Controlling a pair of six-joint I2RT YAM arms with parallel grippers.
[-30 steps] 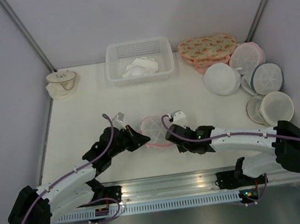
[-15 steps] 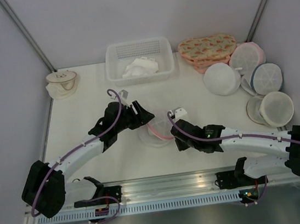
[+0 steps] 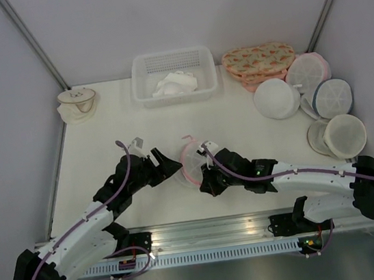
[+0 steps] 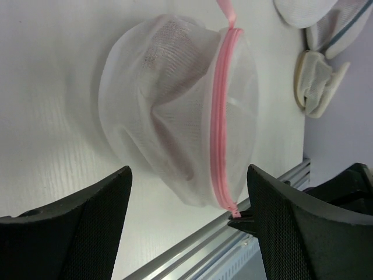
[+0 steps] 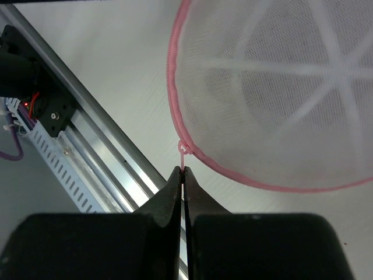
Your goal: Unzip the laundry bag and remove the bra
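**Pink-rimmed bag stands on edge between the two grippers, zip shut**

The laundry bag (image 3: 192,160) is at the near middle of the table (image 3: 97,141), tipped up on its side so that its pink zip rim (image 4: 218,116) runs roughly upright. Along the stretch that shows, the zip looks closed. Through the mesh the left wrist view shows a faint reddish tint low in the dome. It may be the bra, but no shape or strap can be made out, so I cannot tell for certain.

The left gripper (image 3: 171,165) is just left of the bag with its fingers (image 4: 87,227) spread wide on either side of the dome. They hold nothing and do not touch the mesh. The right gripper (image 5: 183,175) is at the bag's near right edge, with its jaws pressed together on the thin pink zip pull (image 5: 183,153) that hangs from the rim.

At the far edge is a white plastic basket (image 3: 141,94) with a crumpled white cloth (image 3: 174,85) in it. To its right lies a flat floral orange-pink bag (image 3: 258,59). Beside that, along the right side, is a cluster of round wash bags, some leaning on each other: a plain white one (image 3: 276,98), a pink-rimmed one (image 3: 307,70), one with a blue-grey rim (image 3: 333,98) and a cream one (image 3: 343,134). What they hold cannot be seen. A small beige pouch (image 3: 77,103) lies alone in the far left corner.
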